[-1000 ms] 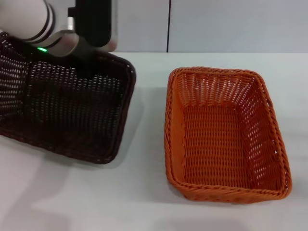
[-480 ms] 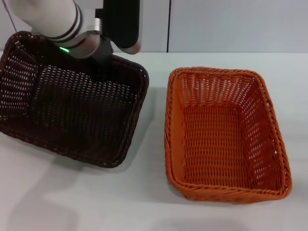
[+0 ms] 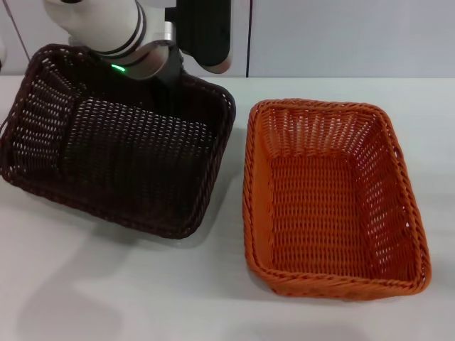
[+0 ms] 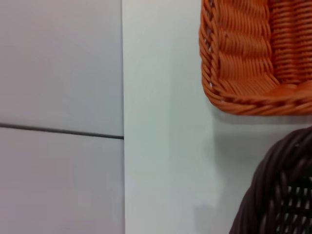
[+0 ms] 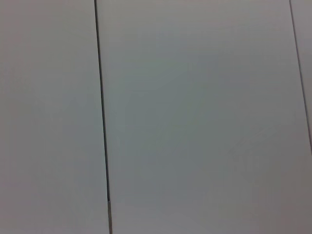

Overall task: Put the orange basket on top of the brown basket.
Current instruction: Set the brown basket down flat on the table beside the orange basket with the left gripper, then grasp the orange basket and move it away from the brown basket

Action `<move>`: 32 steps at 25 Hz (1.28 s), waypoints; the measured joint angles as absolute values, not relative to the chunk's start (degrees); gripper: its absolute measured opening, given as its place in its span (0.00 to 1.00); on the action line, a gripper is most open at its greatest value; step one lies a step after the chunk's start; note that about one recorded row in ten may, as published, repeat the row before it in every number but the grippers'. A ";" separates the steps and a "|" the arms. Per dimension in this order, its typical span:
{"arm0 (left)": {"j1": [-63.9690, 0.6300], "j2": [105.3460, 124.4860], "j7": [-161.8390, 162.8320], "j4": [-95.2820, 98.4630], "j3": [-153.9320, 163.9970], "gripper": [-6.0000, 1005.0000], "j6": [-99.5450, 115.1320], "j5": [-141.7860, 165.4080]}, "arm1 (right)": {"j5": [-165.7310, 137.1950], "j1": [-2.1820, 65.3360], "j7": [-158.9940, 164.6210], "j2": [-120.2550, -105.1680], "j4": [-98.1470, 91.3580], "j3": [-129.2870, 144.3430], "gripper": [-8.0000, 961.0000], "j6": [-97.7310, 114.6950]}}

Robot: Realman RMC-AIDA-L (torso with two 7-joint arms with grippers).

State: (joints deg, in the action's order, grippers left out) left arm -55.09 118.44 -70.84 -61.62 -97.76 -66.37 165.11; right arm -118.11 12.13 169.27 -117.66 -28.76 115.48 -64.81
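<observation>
a white table (image 3: 142, 298) runs up to a pale panelled wall (image 3: 341, 35) with a dark vertical seam. the left gripper (image 3: 173, 79) reaches down from the upper left of the head view, its black body and white arm with a green light set at the far rim of the brown basket (image 3: 121, 163); whether it is clenched on that rim or released cannot be told, since the fingers are hidden. the brown basket hangs tilted under the gripper, its near side lower, a shadow beneath it on the table. the orange basket (image 3: 330, 195) sits flat on the table off to the gripper's right, just beside the brown one and not touching it. the left wrist view shows a corner of each basket with bare table between. the right wrist view shows only the wall, and the right gripper appears nowhere.
</observation>
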 joint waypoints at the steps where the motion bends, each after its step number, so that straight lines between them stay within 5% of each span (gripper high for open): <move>1: -55.09 118.47 -70.77 -61.62 -97.39 0.31 -66.06 165.11 | -118.11 12.13 169.27 -117.66 -28.71 115.48 0.68 -64.80; 15: -50.13 118.36 -61.48 -68.76 -95.33 0.70 -47.11 165.62 | -117.86 11.61 169.27 -118.00 -28.43 114.69 0.68 -65.00; 22: -26.90 118.60 -33.26 -80.20 -94.43 0.75 3.31 164.00 | -117.79 11.90 169.28 -118.20 -30.65 113.13 0.68 -66.16; 27: -7.87 118.18 -10.86 -79.24 -89.26 0.75 31.92 160.32 | -119.10 12.78 169.29 -116.91 -35.03 113.03 0.68 -64.60; 32: 1.24 118.54 -6.91 -68.25 -81.83 0.75 50.08 158.78 | -121.20 14.15 169.29 -115.82 -38.63 113.25 0.68 -61.11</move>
State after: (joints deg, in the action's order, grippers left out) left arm 1.24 118.54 -6.91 -68.25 -81.83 50.08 158.78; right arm -121.20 14.15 169.29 -115.82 -38.63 113.25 -61.11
